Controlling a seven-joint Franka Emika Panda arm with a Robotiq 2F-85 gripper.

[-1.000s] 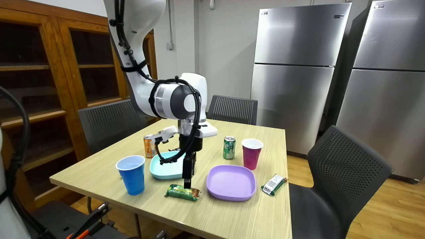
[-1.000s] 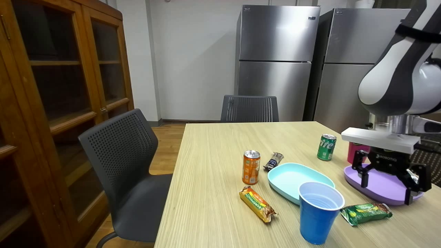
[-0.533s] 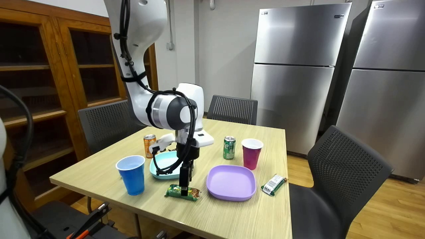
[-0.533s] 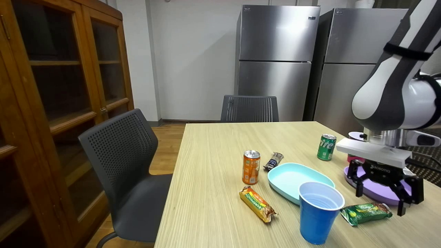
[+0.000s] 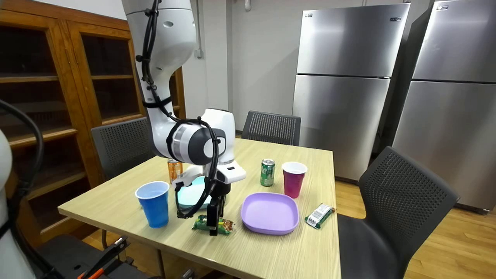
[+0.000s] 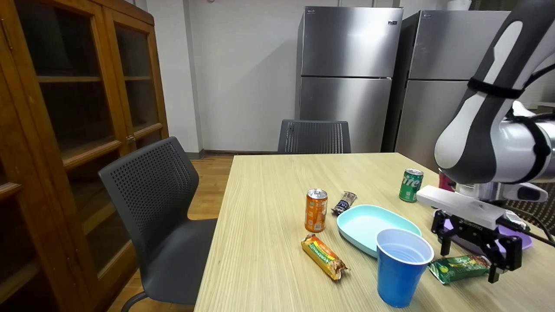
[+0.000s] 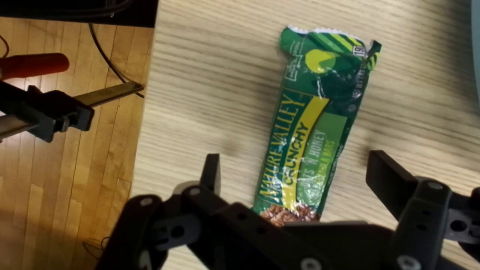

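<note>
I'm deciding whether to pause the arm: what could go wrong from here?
The open gripper straddles the glossy green granola bar, which might slip as the jaws shut. Low over the table, the fingertips may jab it. A sideways nudge could push the bar into the nearby purple plate.
</note>
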